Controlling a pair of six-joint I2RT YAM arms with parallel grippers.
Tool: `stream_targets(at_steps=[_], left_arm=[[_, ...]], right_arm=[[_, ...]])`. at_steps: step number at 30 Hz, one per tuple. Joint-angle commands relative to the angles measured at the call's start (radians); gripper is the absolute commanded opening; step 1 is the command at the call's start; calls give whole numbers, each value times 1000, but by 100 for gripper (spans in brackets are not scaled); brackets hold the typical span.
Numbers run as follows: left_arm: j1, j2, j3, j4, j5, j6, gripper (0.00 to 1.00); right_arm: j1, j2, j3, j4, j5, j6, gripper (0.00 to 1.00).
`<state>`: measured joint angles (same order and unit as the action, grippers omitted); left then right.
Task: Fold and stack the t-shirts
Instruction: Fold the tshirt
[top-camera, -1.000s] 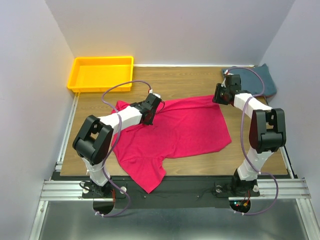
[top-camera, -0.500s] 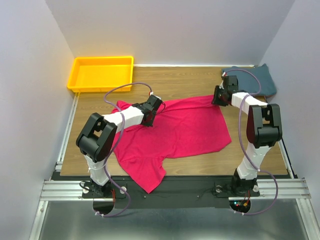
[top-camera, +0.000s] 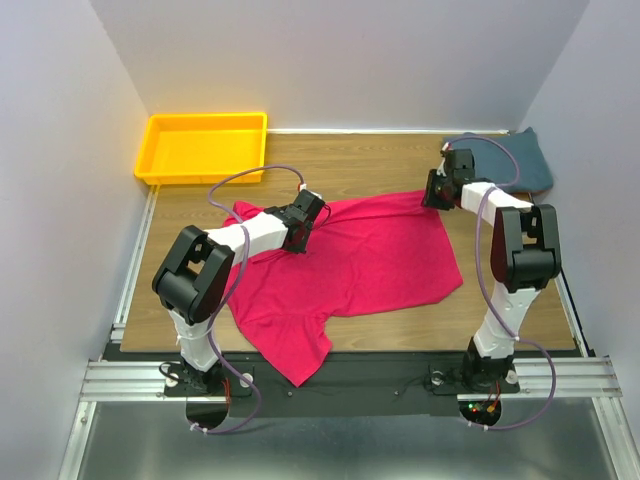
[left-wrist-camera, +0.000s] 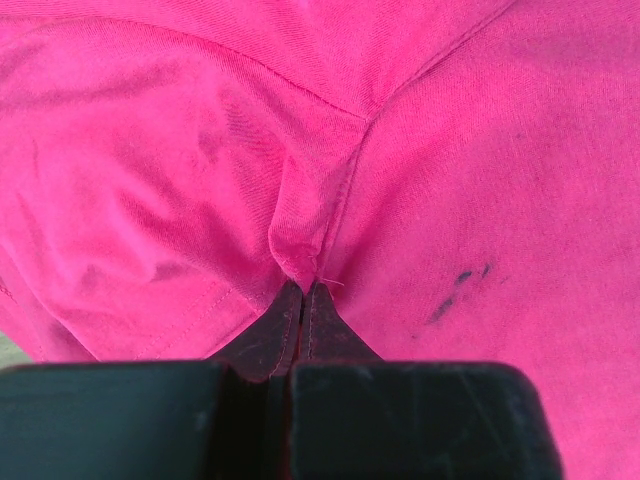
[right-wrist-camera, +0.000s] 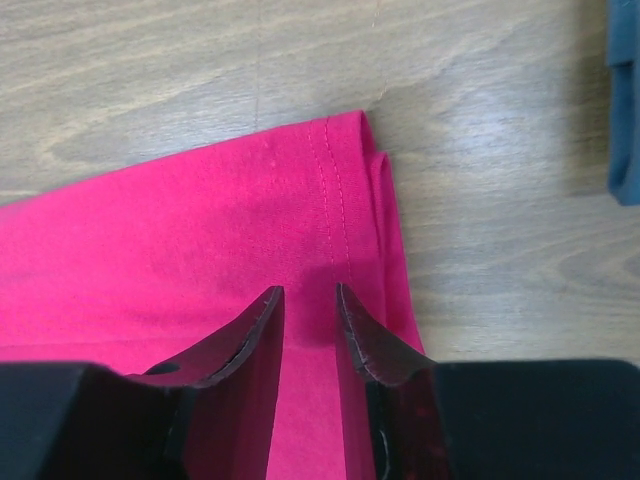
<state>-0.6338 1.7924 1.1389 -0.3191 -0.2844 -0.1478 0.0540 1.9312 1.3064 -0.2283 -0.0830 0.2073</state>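
Pink shirt (top-camera: 350, 260): spread for my fold.
Left gripper (left-wrist-camera: 303, 290): clenched on its seam.
Right gripper (right-wrist-camera: 308, 292): parted over its corner.

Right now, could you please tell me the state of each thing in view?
Pink shirt: unfolded, spread out, one end hanging over the table's near edge.
Blue shirt: folded, at the far right corner.
Yellow tray: empty.
Left gripper: shut, pinching a pink shirt fold.
Right gripper: open, over the pink shirt's corner.
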Motion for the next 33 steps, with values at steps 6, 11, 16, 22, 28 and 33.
stream_targets(at_steps=[6, 11, 16, 22, 28, 33], left_arm=[[-6, -4, 9, 5, -6, -12, 0], [-7, -2, 12, 3, -6, -10, 0], [-6, -1, 12, 3, -2, -13, 0], [-6, -2, 10, 5, -4, -15, 0], [-6, 1, 9, 6, -4, -19, 0], [-6, -10, 7, 14, -7, -41, 8]], right_arm=[[14, -15, 7, 9, -27, -8, 20], [14, -54, -24, 3, -31, -17, 19], [14, -63, -48, -3, -40, -23, 18], [14, -78, -68, -8, -58, -17, 18], [14, -94, -98, -11, -58, -16, 18], [14, -93, -121, -11, -40, -13, 18]])
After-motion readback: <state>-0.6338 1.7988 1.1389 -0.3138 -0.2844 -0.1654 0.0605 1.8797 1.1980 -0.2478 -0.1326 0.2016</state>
